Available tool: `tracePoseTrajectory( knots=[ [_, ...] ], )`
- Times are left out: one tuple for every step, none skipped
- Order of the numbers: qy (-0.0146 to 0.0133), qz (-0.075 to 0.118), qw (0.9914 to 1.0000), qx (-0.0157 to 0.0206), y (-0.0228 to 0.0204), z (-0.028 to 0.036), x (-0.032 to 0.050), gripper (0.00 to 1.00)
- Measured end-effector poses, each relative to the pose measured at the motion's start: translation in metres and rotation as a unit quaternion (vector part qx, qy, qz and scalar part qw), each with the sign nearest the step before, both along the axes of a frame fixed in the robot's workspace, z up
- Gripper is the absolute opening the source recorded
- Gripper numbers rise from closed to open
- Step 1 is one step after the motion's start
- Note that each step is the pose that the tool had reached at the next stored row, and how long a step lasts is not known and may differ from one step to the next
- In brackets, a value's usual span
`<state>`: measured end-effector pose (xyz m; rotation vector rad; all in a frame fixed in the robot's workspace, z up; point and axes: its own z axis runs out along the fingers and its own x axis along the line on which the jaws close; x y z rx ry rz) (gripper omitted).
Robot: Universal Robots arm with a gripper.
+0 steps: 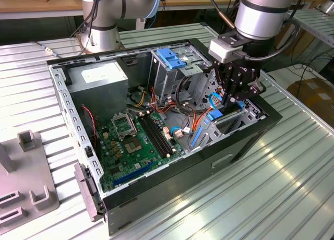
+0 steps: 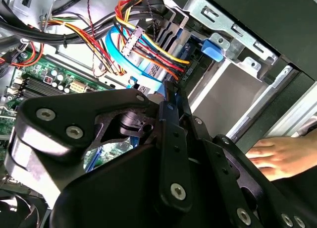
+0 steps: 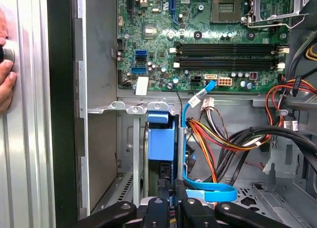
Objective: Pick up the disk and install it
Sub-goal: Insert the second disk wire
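Exterior view: gripper (image 1: 233, 98) is lowered inside the open computer case (image 1: 237, 146), at the drive bay beside the motherboard (image 1: 136, 138). First wrist view: jaws nearly closed, pinching the blue-railed disk (image 3: 162, 143), which stands on edge in the bay slot next to the motherboard (image 3: 208, 39). A blue SATA cable (image 3: 205, 191) loops beside the disk. A person's hand (image 3: 6, 84) rests outside the case wall.

open computer case (image 1: 245, 141), green motherboard (image 1: 138, 138), grey power supply (image 1: 99, 79), bundled cables (image 3: 223, 134)
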<state>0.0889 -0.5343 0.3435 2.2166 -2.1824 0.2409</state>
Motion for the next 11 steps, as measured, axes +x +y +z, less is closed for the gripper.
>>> tracePoseTrajectory(
  knots=[
    [0.0,0.0,1.0,0.0,0.0,-0.0003,0.0,0.16],
    [0.0,0.0,1.0,0.0001,0.0,-0.0006,0.0,0.16],
    [0.0,0.0,1.0,0.0001,0.0,-0.0007,0.0,0.16],
    [0.0,0.0,1.0,0.0001,0.0,-0.0009,0.0,0.16],
    [0.0,0.0,1.0,0.0002,0.0,-0.0012,0.0,0.16],
    [0.0,0.0,1.0,0.0003,0.0,-0.0015,0.0,0.16],
    [0.0,0.0,1.0,0.0003,0.0,-0.0025,0.0,0.16],
    [0.0,0.0,1.0,0.0001,0.0,-0.0044,0.0,0.16],
    [0.0,0.0,1.0,0.0,0.0,-0.0053,0.0,0.16],
    [0.0,0.0,1.0,-0.0001,0.0,-0.006,0.0,0.16],
    [0.0,0.0,1.0,-0.0001,-0.0001,-0.0063,0.0,0.16]
  ],
)
